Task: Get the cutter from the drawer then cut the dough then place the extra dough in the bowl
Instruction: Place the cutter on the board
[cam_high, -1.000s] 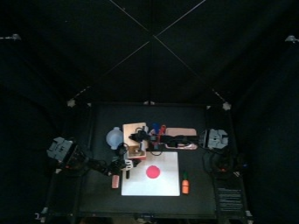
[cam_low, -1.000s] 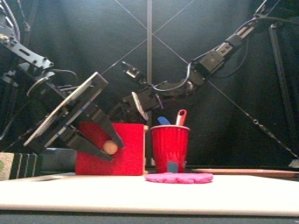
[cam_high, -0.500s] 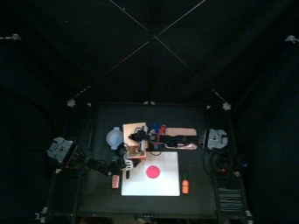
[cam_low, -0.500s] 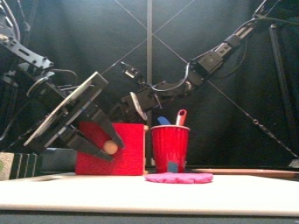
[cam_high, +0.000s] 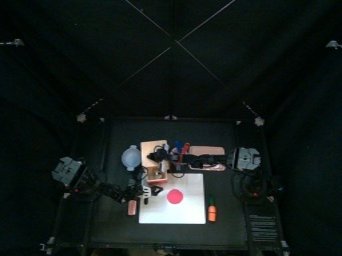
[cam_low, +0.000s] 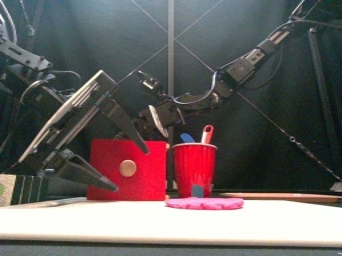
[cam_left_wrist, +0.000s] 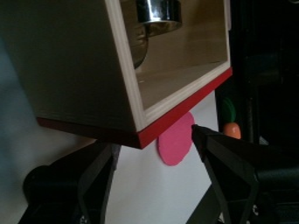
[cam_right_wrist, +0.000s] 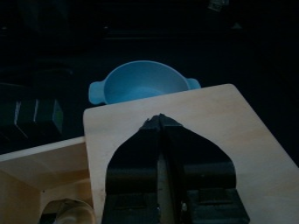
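The first step is judged to be partly done. The red-fronted drawer of the pale wooden box stands pulled out, and the round metal cutter with its wire handle is seen lying inside it, not yet lifted. The box is placed at about 11 o'clock from the table's centre.

The left gripper is held just in front of the drawer's red face, with its jaws spread wide and nothing between them. The knob on the drawer front is seen free in the front view. The right gripper is reached across to the top of the box. Its jaws are drawn together to a narrow slit, nothing is held in them, and it is judged to be steadying the box.

The flat pink-red disc of dough is found whole and uncut on the white cutting board, at about 6 o'clock. No extra dough can be made out in the blue-grey bowl with two small handles, which is set at about 10 o'clock, just beside the box.

A red cup holding a blue and a red toy knife is stood at about 12 o'clock. A small orange toy, seemingly a carrot, is left at about 5 o'clock.

Three things are therefore judged outstanding: the cutter is to be taken out, the dough is to be cut, and the surplus is to be carried to the bowl.
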